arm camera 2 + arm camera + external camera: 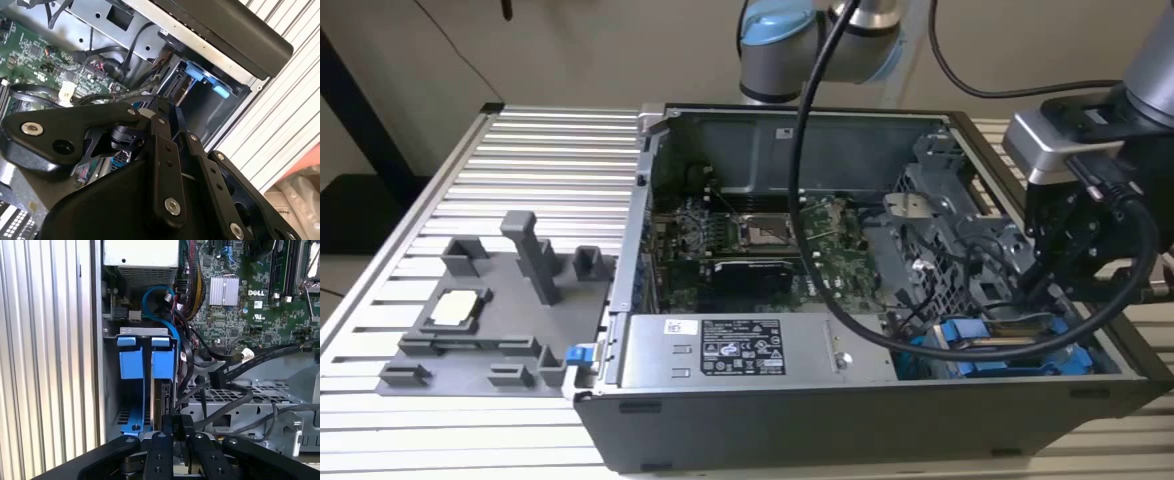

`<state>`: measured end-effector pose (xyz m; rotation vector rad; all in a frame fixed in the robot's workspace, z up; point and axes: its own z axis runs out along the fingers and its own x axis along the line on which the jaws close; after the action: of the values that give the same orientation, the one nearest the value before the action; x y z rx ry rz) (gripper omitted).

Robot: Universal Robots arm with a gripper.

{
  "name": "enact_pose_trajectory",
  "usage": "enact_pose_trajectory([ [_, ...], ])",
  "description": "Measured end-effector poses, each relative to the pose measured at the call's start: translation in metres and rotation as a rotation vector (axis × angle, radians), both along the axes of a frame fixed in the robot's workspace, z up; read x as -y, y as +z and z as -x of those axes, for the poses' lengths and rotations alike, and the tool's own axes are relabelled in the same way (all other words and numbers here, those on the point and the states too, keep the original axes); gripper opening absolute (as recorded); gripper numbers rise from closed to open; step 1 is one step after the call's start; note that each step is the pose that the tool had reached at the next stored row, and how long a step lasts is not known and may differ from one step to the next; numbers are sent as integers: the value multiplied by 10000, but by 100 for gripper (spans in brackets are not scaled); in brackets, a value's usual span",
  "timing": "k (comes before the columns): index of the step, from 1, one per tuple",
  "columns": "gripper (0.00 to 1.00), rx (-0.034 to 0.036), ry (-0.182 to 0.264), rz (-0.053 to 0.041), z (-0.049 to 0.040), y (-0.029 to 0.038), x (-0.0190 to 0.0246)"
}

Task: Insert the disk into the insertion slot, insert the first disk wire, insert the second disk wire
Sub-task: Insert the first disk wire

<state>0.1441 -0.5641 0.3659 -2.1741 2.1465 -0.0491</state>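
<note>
my exterior view sits high & set back, looking down into the open pc case point(854, 425), insertion slot point(1047, 362) at 4 o'clock. both wrist views ride close above that slot, sharing it plus the green board point(240, 315).

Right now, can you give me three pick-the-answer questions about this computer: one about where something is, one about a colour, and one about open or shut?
1. Where is the tool? A. High above the computer case. B. Down inside the computer case, by the insertion slot. C. Off beside the computer case.
2. What colour are the slot's plastic fittings? A. Blue. B. Red. C. Yellow.
3. The case's side is: A. Shut. B. Taped over. C. Open.

Answers:
1. B: the tool hangs by the slot inside the case.
2. A: the fittings are bright blue.
3. C: the green circuit board shows inside.
</note>
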Motion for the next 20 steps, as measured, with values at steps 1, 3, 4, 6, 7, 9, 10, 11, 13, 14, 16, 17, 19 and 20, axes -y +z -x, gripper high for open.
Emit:
enact_pose_trajectory([
  [1, 19, -52, -1, 5, -16, -4, 0],
  [3, 19, -134, -4, 9, -49, -18, 0],
  [4, 19, -167, -7, 10, -66, -27, 0],
  [6, 19, -232, -14, 12, -96, -42, 0],
  [7, 19, -266, -18, 12, -110, -50, 0],
  [9, 19, -332, -34, 13, -131, -66, 0],
  [10, 19, -357, -49, 12, -138, -76, 0],
  [11, 19, -381, -66, 13, -145, -84, 0],
  [13, 19, -425, -98, 15, -160, -103, 0],
  [14, 19, -447, -114, 13, -169, -114, 0],
  [16, 19, -480, -138, 16, -188, -135, 0],
  [17, 19, -495, -151, 15, -197, -148, 0],
  [19, 19, -524, -183, 14, -210, -172, 0],
  [20, 19, -538, -205, 14, -213, -183, 0],
])
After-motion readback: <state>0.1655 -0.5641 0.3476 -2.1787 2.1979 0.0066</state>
